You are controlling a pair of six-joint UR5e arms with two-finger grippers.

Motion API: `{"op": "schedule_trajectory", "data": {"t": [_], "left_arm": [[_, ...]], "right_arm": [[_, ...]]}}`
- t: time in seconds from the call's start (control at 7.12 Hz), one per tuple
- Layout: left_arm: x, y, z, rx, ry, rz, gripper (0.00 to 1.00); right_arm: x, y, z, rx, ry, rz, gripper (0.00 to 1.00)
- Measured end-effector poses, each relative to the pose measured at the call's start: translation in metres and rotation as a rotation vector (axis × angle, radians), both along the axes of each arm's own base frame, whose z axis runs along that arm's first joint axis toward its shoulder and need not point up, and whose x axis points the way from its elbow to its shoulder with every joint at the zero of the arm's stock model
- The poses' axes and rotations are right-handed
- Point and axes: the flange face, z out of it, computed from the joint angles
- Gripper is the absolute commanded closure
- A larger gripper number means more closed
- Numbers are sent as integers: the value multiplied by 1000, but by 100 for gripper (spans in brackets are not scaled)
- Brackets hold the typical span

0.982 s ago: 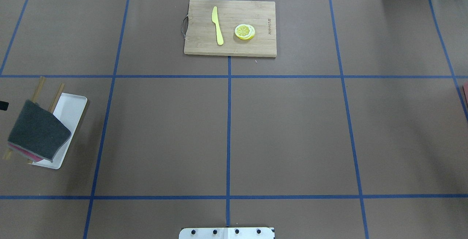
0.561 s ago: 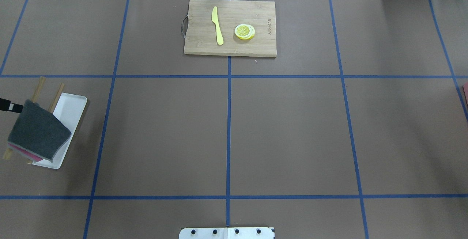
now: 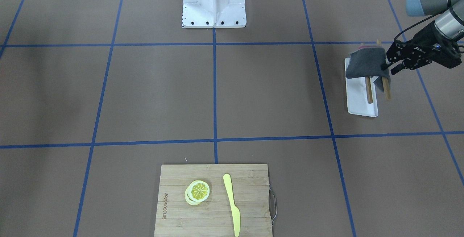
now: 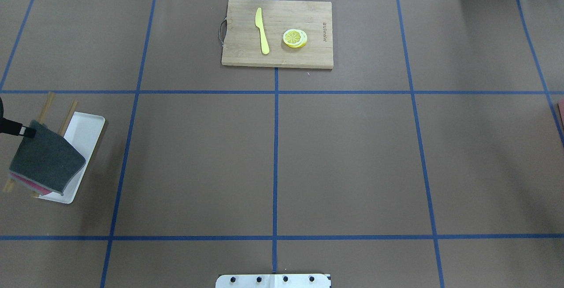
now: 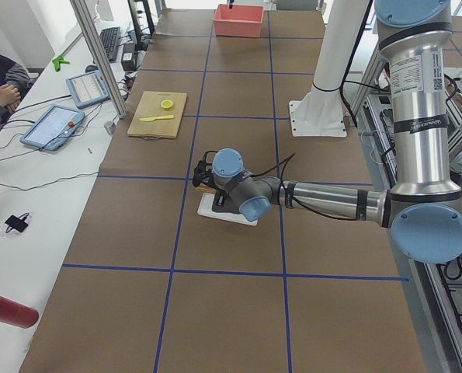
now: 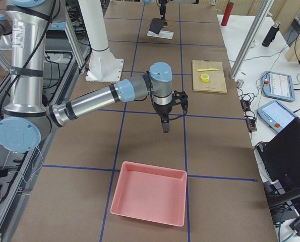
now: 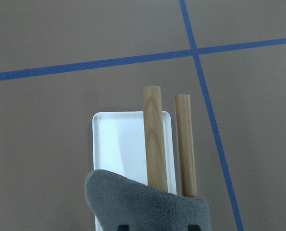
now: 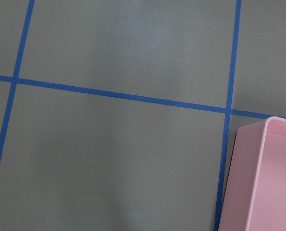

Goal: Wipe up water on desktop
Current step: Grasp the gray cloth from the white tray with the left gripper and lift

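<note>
Two rods (image 7: 152,139) jut past cloth (image 7: 147,207) edge by tray (image 7: 118,144); desktop (image 4: 198,160) broad beside.

Bare desktop (image 4: 352,160) across the middle squares, wide passage; far edge taken by cutting board (image 4: 240,54) with knife (image 4: 262,32) and lemon slices (image 4: 294,38); left end crowded: white tray (image 4: 88,129), raised wooden rods (image 4: 47,105), draped grey cloth (image 4: 46,158); pink bin (image 6: 144,216) at right end

Large flat worktop (image 4: 352,156), matte brown, lying level. Crossed by thin blue tape lines (image 4: 276,156) forming a grid of big squares. Fills nearly the whole overhead view, running past both side edges.
</note>
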Motion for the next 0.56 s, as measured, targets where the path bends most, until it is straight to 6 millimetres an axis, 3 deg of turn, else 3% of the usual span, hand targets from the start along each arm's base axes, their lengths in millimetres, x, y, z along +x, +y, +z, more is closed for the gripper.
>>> {"op": "schedule_trajectory", "data": {"t": [0.28,0.56], "left_arm": [[1,0,1,9,6,3,100],[1,1,-1,16,10,3,100]], "right_arm": [[0,-2,-1,3,4,1,0],[0,-2,-1,3,5,2,0]]}}
